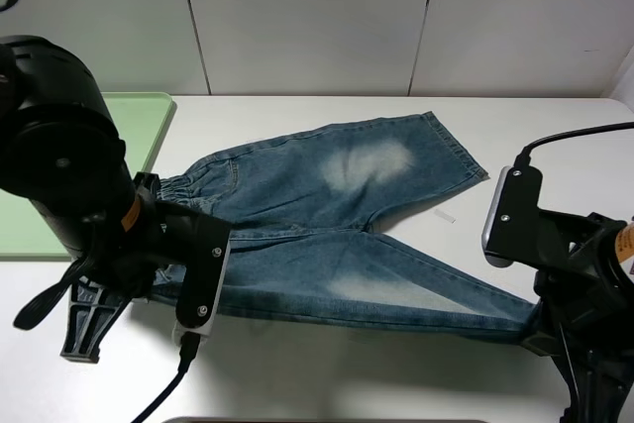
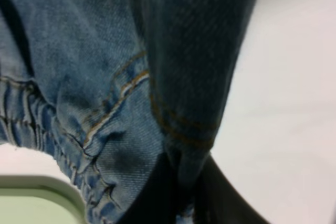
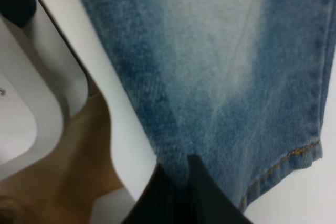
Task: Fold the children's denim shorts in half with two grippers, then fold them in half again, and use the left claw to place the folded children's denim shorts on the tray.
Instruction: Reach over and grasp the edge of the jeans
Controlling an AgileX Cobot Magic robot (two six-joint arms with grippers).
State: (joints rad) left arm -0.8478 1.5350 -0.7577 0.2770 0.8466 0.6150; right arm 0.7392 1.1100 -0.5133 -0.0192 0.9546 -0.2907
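Exterior high: we see the children's denim shorts [image 1: 337, 230] spread on the table [image 1: 327, 373] across mid-frame, long axis left to right, waistband at left, legs fanning rightward. The left wrist view shows us the left gripper [image 2: 185, 182] pinching denim by the waistband. The right wrist view shows the right gripper [image 3: 181, 182] pinching the lower leg's hem end. The tray [image 1: 149, 121] sits upper left, near the waistband. White surface shows along the bottom.

Open tabletop [image 1: 327, 111] runs along the far side of the shorts [image 1: 337, 195], room to pass there. Left arm [image 1: 69, 165] bulks right beside the tray [image 1: 149, 118], crowding that side.
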